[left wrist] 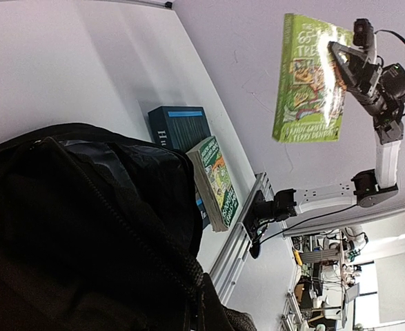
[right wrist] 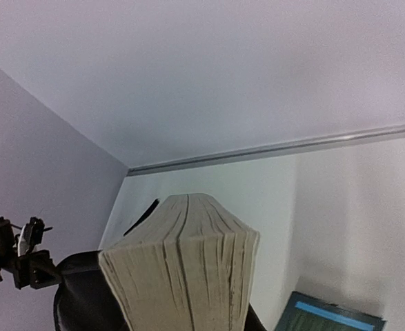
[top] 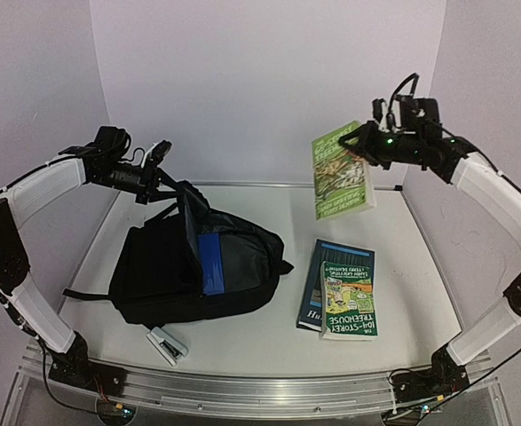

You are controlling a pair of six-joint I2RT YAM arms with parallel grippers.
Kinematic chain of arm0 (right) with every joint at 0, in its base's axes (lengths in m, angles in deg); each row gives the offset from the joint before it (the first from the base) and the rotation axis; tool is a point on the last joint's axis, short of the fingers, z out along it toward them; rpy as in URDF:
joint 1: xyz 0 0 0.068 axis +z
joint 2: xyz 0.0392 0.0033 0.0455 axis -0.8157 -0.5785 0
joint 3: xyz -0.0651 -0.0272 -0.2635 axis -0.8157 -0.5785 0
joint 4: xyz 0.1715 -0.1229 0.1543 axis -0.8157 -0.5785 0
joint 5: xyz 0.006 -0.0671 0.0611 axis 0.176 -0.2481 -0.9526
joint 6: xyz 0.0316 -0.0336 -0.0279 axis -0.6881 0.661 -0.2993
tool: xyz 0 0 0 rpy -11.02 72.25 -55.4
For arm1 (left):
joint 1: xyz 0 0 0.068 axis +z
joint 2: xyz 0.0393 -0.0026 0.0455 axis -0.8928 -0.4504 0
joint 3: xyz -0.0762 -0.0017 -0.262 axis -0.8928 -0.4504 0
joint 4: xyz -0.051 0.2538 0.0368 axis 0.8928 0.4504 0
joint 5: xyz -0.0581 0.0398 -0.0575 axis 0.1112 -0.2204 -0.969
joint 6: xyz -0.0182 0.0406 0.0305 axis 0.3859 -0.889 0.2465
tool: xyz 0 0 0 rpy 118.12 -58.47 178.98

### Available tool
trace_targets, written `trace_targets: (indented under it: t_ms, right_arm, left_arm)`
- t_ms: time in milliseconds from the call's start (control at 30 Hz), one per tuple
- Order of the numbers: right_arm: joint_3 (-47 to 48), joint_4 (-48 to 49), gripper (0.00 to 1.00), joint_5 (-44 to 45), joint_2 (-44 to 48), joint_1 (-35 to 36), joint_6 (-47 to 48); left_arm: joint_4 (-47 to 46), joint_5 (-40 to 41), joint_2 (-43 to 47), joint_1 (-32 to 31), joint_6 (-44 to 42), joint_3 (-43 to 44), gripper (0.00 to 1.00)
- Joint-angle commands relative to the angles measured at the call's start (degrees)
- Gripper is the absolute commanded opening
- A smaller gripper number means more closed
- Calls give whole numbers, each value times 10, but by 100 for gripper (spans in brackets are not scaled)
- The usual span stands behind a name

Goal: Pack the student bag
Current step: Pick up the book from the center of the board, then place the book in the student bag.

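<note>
The right gripper (top: 359,145) was clamped on the top edge of a green paperback (top: 340,173), which hung in the air over the far right of the table (top: 260,217); that arm reached up high, elbow bent. The left gripper (top: 173,185) was pinched tight on the upper flap of the student bag (top: 171,275), holding it raised, its arm reaching in from the left. The black bag lay left of centre, mouth gaping, blue-grey lining (top: 213,264) showing

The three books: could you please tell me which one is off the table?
The green book held up by the right gripper; the other green book lies on the dark blue book, both on the table.
</note>
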Motion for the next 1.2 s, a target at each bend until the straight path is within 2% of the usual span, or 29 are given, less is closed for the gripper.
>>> trace_targets:
  t_ms: [0,267,567,733,933,1167]
  right_arm:
    - [-42,164,0,-66,-39,81,-103]
    - [-37,237,0,-116,-171,163,-159]
    - [-11,280,0,-135,-272,194,-223]
    - [-6,290,0,-105,-302,213,-241]
    - [-15,386,0,-22,-322,228,-283]
    - [33,423,0,50,-395,268,-301]
  left_arm:
    - [5,-32,-7,-28,-2,51,0]
    - [10,-41,-17,-54,-20,76,0]
    - [17,-32,-23,-56,-36,77,0]
    - [7,-33,-26,-56,-37,71,0]
    - [0,-46,-30,-56,-40,58,0]
    - [-11,-52,-28,-56,-35,52,0]
